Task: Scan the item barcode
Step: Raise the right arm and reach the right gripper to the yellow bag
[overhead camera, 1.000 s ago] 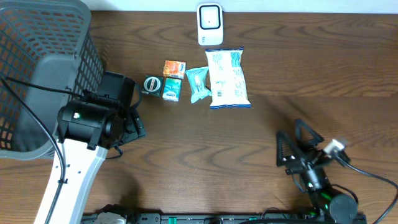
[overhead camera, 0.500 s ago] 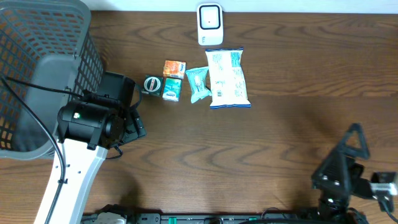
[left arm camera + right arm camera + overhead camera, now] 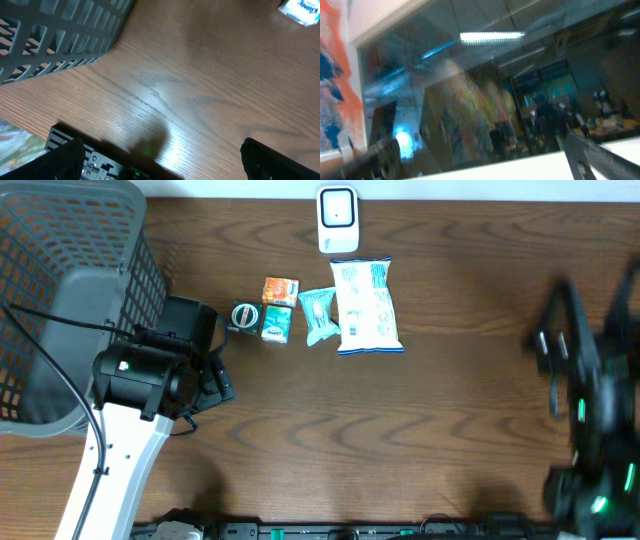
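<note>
The items lie in a row at the back of the table: a white-and-teal snack bag (image 3: 366, 305), a teal packet (image 3: 319, 315), an orange box (image 3: 281, 290), a teal box (image 3: 276, 323) and a dark square box. A white scanner (image 3: 337, 218) stands behind them. My left gripper (image 3: 170, 167) hangs open over bare wood beside the basket, nothing between its fingertips (image 3: 60, 160). My right arm (image 3: 590, 400) is a blur at the right edge, raised high. Its gripper (image 3: 482, 157) stands open and empty, and that wrist view shows the room, not the table.
A large grey mesh basket (image 3: 70, 290) fills the left side, and its wall (image 3: 60, 30) is close to my left gripper. The left arm (image 3: 145, 375) with its cables sits in front of it. A white-and-blue packet (image 3: 300, 9) shows at the left wrist view's top right.
The right arm has swung from the front edge up along the right side and is now motion-blurred. The left arm and the items have not moved.
</note>
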